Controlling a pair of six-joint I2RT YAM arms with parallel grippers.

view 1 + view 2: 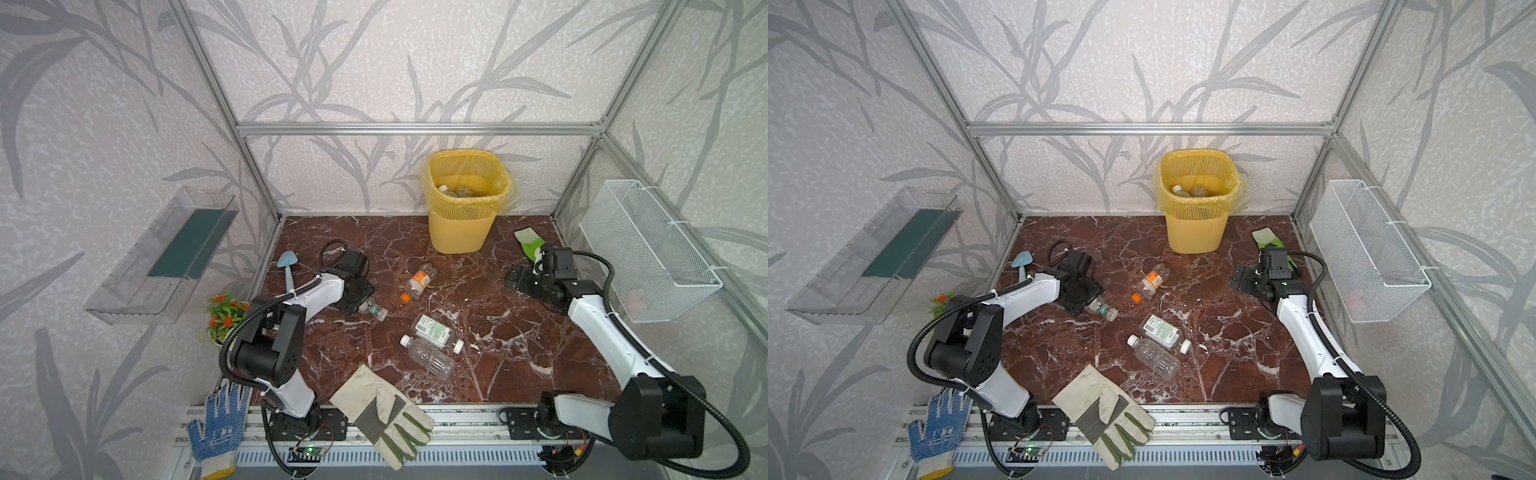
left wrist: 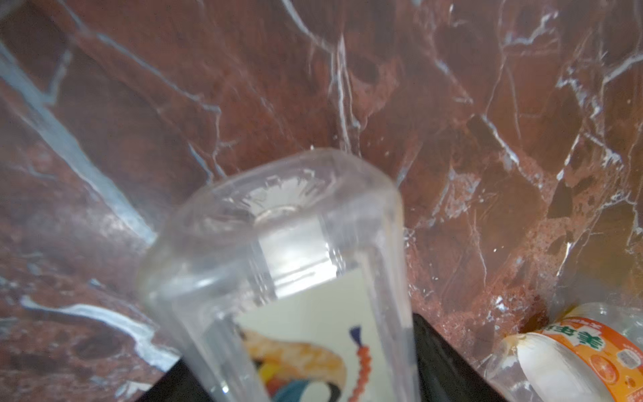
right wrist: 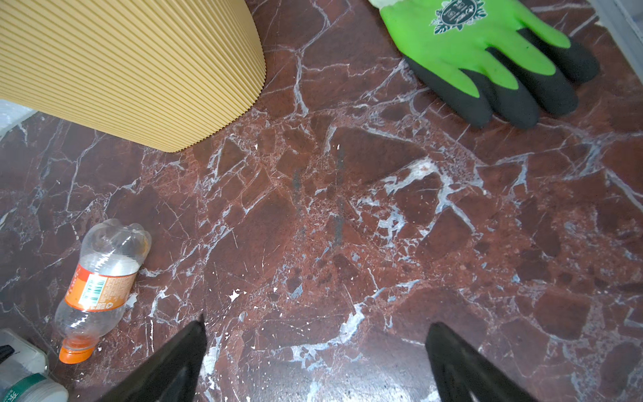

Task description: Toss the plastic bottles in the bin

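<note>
On marble (image 2: 452, 104), clear bottle (image 2: 278, 243) lies between left jaws.

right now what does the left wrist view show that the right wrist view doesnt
Only the left wrist view: the base and picture label of the clear bottle, close up between the fingers of the left claw. Only the right wrist view: the ribbed lower wall of the yellow bin, a green glove, and the open right claw. Both: the orange-label bottle lying on the red marble table.
</note>
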